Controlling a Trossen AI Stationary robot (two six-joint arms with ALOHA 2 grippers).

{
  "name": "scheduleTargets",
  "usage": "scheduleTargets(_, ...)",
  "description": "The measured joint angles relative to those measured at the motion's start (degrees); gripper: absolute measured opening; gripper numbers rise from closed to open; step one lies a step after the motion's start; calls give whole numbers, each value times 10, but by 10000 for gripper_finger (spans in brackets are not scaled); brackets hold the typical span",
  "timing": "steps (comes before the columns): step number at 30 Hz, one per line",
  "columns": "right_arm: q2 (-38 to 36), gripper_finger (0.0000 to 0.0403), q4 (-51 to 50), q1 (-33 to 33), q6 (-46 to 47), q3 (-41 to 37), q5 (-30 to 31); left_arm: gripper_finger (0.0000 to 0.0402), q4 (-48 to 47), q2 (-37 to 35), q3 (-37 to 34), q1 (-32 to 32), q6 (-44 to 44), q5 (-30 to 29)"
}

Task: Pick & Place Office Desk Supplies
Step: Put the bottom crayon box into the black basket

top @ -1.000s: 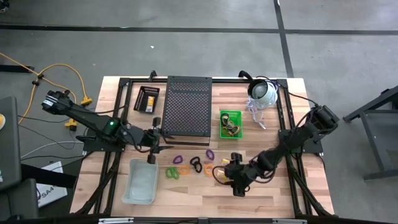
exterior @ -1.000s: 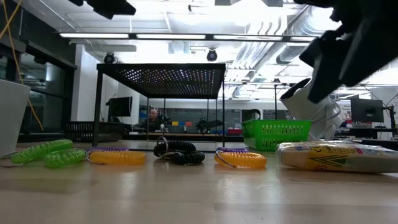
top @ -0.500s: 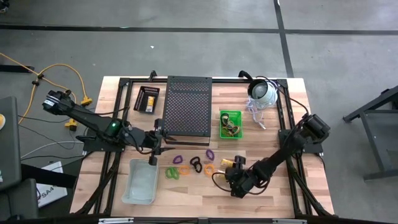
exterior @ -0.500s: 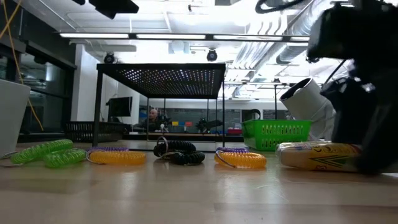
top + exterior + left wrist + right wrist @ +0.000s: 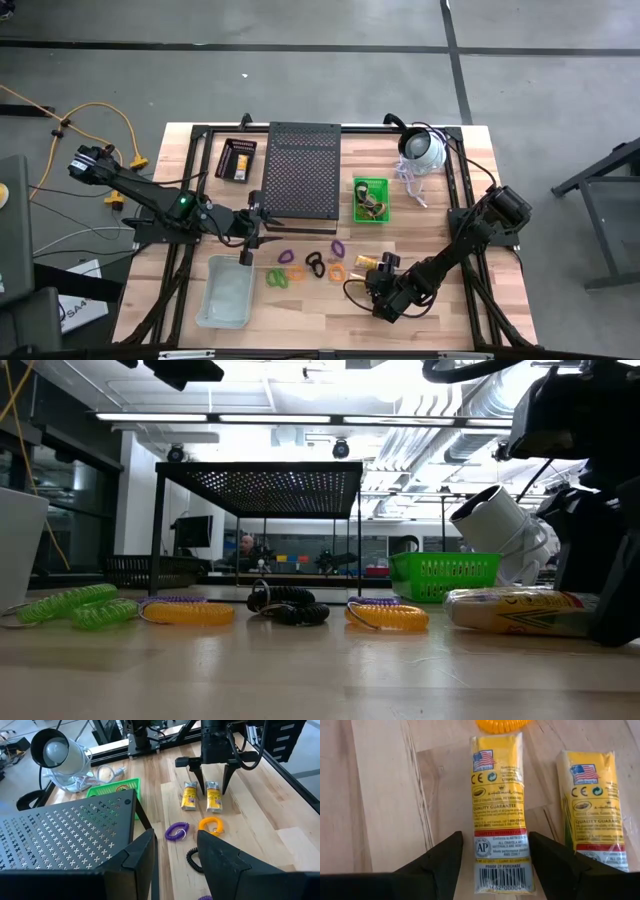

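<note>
Two yellow-and-white packets lie flat on the table, side by side; one (image 5: 499, 805) lies between my right gripper's fingers, the other (image 5: 592, 805) just beside it. My right gripper (image 5: 212, 781) is open and low over the table, one finger on each side of that packet (image 5: 214, 800), and I see no touch. Purple, orange, green and black loops (image 5: 315, 264) lie in a loose row left of the packets. My left gripper (image 5: 247, 240) is open and empty, by the near edge of the black mesh stand.
A black mesh stand (image 5: 302, 170) stands at the far middle, with a black tray (image 5: 236, 160) to its left. A green basket (image 5: 370, 200) holds some items. A white dome device (image 5: 422, 148) with a cable sits at the far right. An orange loop (image 5: 502, 725) lies just beyond the packet.
My right gripper has come down from well above the table to table height, its fingers now on either side of a packet. The packets and loops have stayed where they were.
</note>
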Motion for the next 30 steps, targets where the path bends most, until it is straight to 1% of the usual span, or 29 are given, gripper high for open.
scheduleTargets(3, 0, 201, -2, 0, -1, 0, -2, 142, 0, 0, 0, 0, 0, 0)
scheduleTargets(10, 0, 141, -3, 0, -4, 0, -6, 142, 0, 0, 0, 0, 0, 0)
scheduleTargets(14, 0, 120, 1, 0, -4, -1, -6, 142, 0, 0, 0, 0, 0, 0)
scheduleTargets(18, 0, 110, 9, 0, -4, -1, -6, 142, 0, 0, 0, 0, 0, 0)
scheduleTargets(23, -1, 110, 31, 0, -19, -3, -7, 142, 0, 0, 0, 0, 0, 0)
scheduleTargets(28, -17, 106, 91, -7, -51, -3, -21, 142, 0, 0, 0, 0, 2, 0)
scheduleTargets(30, -30, 104, 122, -14, -74, -3, -21, 142, -1, 0, 0, 0, 21, 4)
